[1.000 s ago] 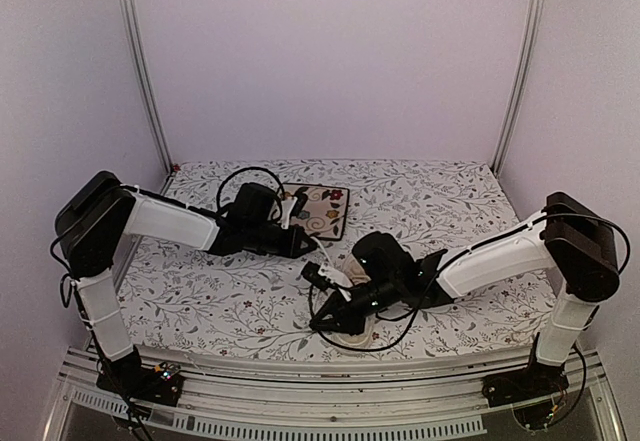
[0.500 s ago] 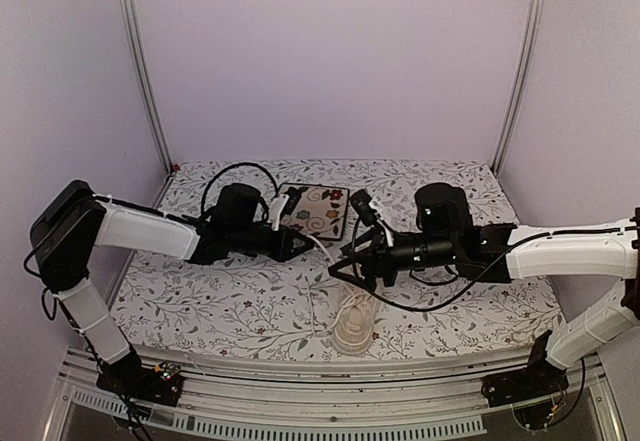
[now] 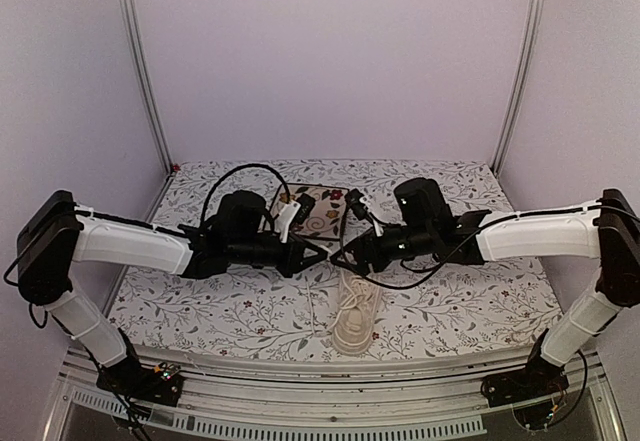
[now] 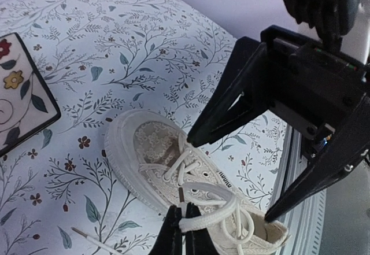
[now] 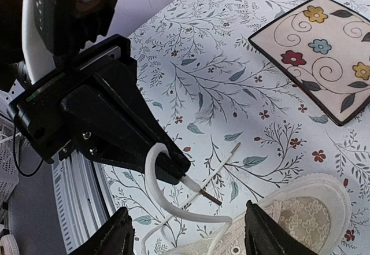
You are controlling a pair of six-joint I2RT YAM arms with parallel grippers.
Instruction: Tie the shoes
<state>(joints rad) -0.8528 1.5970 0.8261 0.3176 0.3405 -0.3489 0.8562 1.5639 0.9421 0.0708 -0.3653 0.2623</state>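
Reaching in from the left, the left claw (image 3: 322,249) is pinched tight on a loop of cream shoelace (image 4: 203,220). At centre, a cream low-top canvas sneaker (image 3: 353,313) lies on the floral-print worktop (image 3: 200,301) near its front edge, toe pointing away. Behind it sits a square floral plate with a dark rim (image 3: 325,211). From the right, the right claw (image 3: 342,253) hangs over the sneaker, spread wide and holding nothing.
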